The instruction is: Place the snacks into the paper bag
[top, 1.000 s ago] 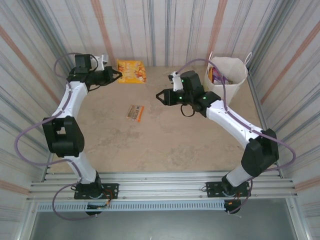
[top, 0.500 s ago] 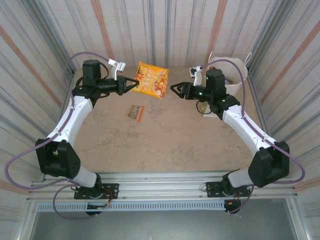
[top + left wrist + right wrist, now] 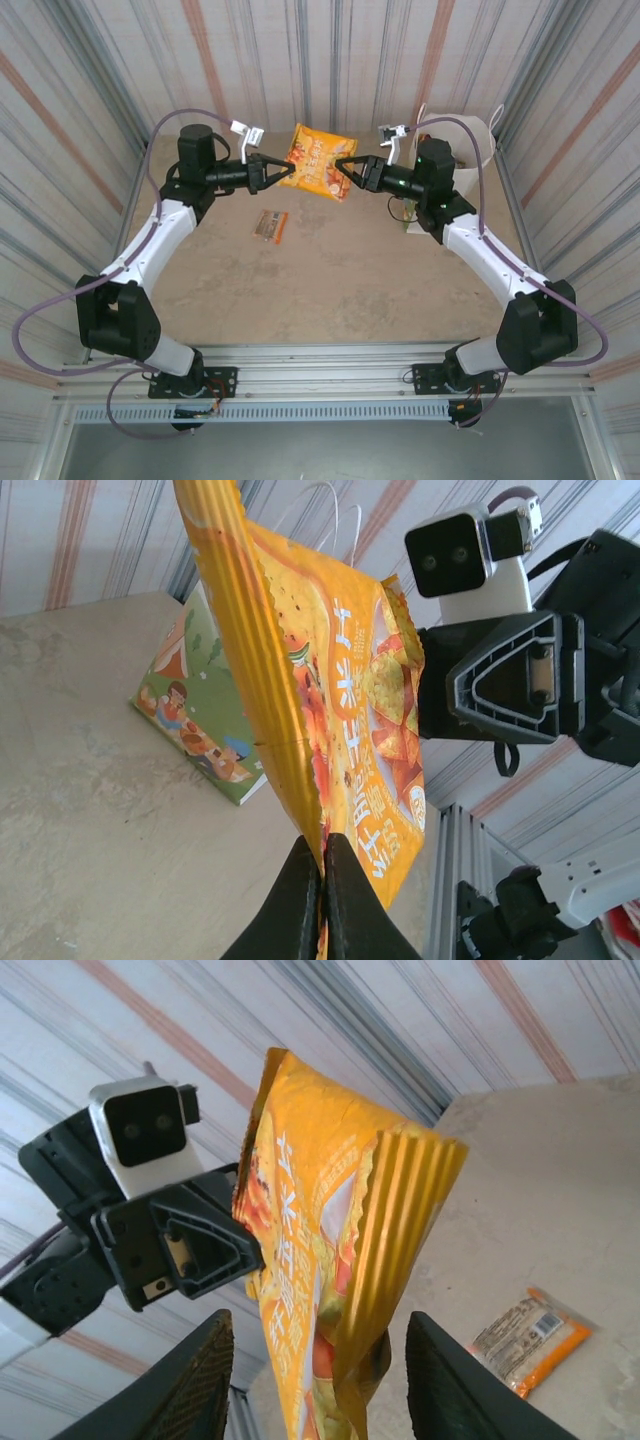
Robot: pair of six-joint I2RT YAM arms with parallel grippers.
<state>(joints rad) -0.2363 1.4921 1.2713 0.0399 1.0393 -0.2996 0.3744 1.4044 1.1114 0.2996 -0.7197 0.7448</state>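
Striped walls, beige table (image 3: 330,290) | packet (image 3: 318,163) aloft at 12 o'clock, likely light, crinkly, slippery | my left gripper (image 3: 285,170) clenched on its crimped seam | my right gripper (image 3: 345,168) spread wide astride the opposite seam, the stiffest hold | bag (image 3: 478,140) at 2 o'clock

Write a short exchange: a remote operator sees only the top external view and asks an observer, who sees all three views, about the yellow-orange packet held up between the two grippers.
Operator: Is the left gripper truly clamped on the yellow-orange packet?
Observer: Yes. The left wrist view shows its jaws pinched shut on the packet's edge.
Operator: Is the right gripper shut too?
Observer: No. In the right wrist view its fingers stand apart, with the packet's crimped edge between them.
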